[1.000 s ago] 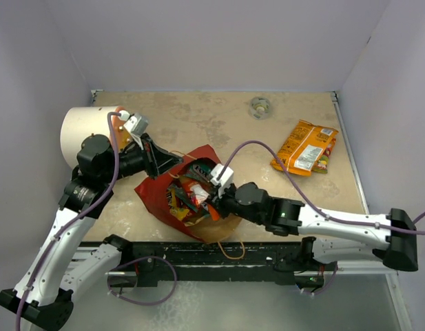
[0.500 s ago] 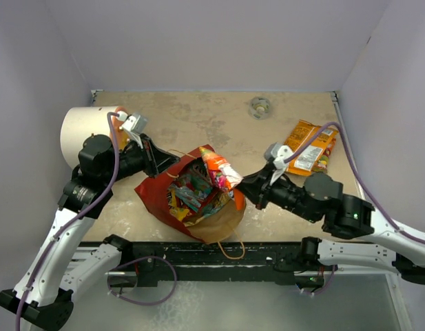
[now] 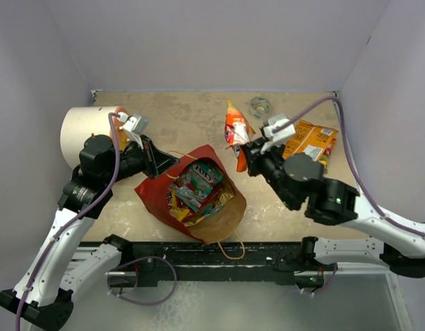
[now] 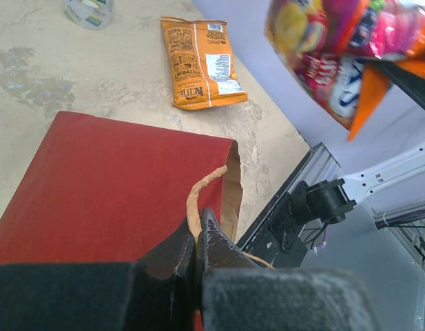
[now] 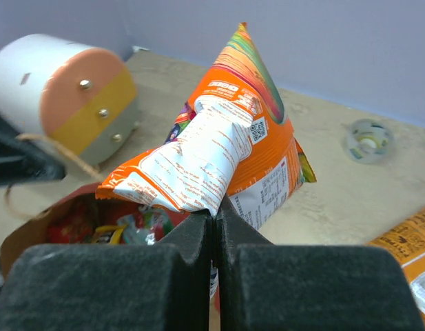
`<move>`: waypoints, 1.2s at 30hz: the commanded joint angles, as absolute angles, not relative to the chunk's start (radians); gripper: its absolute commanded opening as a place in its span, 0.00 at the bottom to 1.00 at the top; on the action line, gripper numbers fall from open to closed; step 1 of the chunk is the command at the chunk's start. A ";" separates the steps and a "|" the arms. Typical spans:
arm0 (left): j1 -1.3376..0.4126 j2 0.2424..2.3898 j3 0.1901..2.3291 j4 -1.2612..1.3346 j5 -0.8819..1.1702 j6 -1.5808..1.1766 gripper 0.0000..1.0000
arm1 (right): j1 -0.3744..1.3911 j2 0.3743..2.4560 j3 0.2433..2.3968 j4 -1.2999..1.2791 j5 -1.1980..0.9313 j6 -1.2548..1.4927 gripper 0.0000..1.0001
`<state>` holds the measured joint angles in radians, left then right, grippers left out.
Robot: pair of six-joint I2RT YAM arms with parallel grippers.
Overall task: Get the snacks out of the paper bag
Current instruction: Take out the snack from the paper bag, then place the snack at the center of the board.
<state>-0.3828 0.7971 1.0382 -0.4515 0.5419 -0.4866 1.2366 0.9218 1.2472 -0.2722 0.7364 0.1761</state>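
White with an orange end, the cylinder (image 3: 85, 134) lay at the far left of the table (image 3: 184, 117) and was no part of my job. Just beside it, the left gripper (image 4: 197, 238) was clamped on the twisted paper handle (image 4: 200, 196) of the paper bag (image 3: 151, 189). I judged that grip was there to anchor the bag and keep its mouth open, so the bag would not drag along when a packet came out. The bag lay on its side near the front edge, red outside and brown kraft inside. Several snacks (image 3: 197, 185) were bunched in its open mouth, with a teal one on top.

To the right, clear of the bag and above the table, the right gripper (image 5: 213, 217) was pinched shut on the lower edge of the lifted packet (image 5: 233, 138), an orange one standing up from the fingers. Beyond it a tape roll (image 3: 260, 107) sat near the back wall. Further right, the flat orange packet (image 3: 308, 148) lay on the table, well apart from the bag.

I read that spot as the drop area: 1 out, 1 in hand, the rest to fetch. The next move would call for setting the lifted packet down near the flat one without the left grip slipping.
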 commanded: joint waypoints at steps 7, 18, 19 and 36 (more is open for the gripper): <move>-0.385 0.788 1.060 -0.419 0.584 -0.482 0.00 | 0.754 1.092 1.352 -0.295 0.533 0.354 0.00; -0.385 0.777 1.023 -0.392 0.687 -0.448 0.00 | 0.482 1.330 1.407 -0.550 0.822 0.334 0.00; -0.385 0.776 1.023 -0.397 0.689 -0.440 0.00 | 0.439 1.352 1.410 -0.562 0.819 0.334 0.00; -0.385 0.701 0.947 -0.361 0.762 -0.436 0.00 | 0.169 1.818 1.485 -0.540 0.863 0.286 0.00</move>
<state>-0.3828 0.7540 0.9836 -0.4263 0.7204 -0.4316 0.1818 1.7695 1.4433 -0.5957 0.8417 0.3061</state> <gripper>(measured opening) 0.007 0.008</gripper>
